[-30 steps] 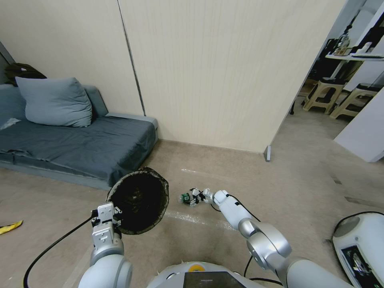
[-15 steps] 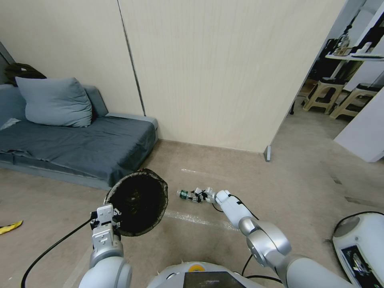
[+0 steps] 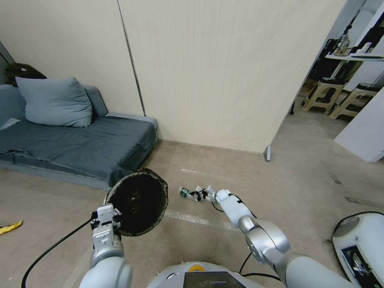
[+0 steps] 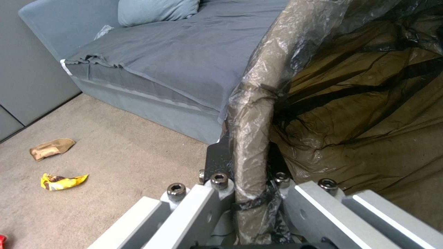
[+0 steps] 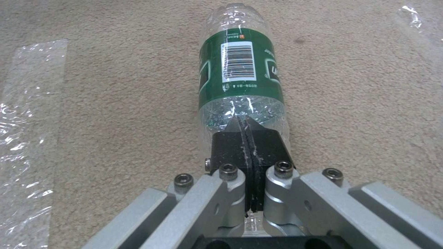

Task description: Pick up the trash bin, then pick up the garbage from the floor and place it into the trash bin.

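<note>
My left gripper [image 3: 114, 216] [image 4: 251, 188] is shut on the rim of the trash bin [image 3: 164, 186] [image 4: 258, 114] and holds it tilted in front of the sofa, its black-lined mouth facing me. To the right of the bin, low over the carpet, my right gripper [image 3: 197, 194] [image 5: 247, 138] is shut just above the near end of a clear plastic bottle [image 3: 184, 192] [image 5: 240, 65] with a green label. That end is hidden behind the fingers. More garbage lies on the floor at my left: a yellow packet [image 3: 10, 227] [image 4: 62, 181] and a brown paper bag [image 4: 51, 148].
A grey sofa [image 3: 80, 144] with a pillow stands at the left against the beige wall. A strip of clear plastic film [image 3: 196, 219] [image 5: 23, 121] lies on the carpet. A doorway with stools [image 3: 324, 94] opens at the right. A white device [image 3: 360, 248] sits at the bottom right.
My right gripper has moved slightly and shut just above the near end of the bottle. The left gripper and the bin have barely shifted.
</note>
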Controlling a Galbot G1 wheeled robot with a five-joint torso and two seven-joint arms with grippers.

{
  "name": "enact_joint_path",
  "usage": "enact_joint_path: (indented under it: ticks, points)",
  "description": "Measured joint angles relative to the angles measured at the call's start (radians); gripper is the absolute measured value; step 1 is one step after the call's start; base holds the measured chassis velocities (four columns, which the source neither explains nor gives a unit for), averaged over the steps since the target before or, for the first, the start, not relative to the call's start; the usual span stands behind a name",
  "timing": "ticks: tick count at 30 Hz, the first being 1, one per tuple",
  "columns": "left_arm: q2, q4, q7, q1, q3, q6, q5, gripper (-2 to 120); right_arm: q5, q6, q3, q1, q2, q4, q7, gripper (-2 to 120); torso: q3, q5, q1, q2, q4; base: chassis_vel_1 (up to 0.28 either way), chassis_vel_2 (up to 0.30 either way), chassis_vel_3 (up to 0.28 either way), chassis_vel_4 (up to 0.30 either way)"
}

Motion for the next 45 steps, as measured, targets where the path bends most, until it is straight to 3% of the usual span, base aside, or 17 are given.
enact_joint_path:
  ticks: [18,32,45]
  points:
    - [-0.001,0.0,0.003,-0.008,0.006,0.0,0.001,0,0.002,0.01,-0.001,-0.012,-0.002,0.013,0.002,0,0.0,0.0,0.0,0.0,0.0,0.0,0.0,0.0,0.0]
    - [-0.003,0.0,0.005,-0.011,0.008,-0.001,0.005,0,0.108,0.058,-0.043,-0.04,0.008,0.09,-0.001,2,0.0,-0.0001,0.0,0.0,0.0001,0.0,0.0,0.0,0.0]
    - [0.005,0.0,0.005,-0.015,0.01,-0.001,0.006,0,0.106,0.062,-0.003,-0.014,-0.007,0.08,0.028,48,0.0,0.0,0.0,0.0,0.0,0.0,0.0,0.0,0.0]
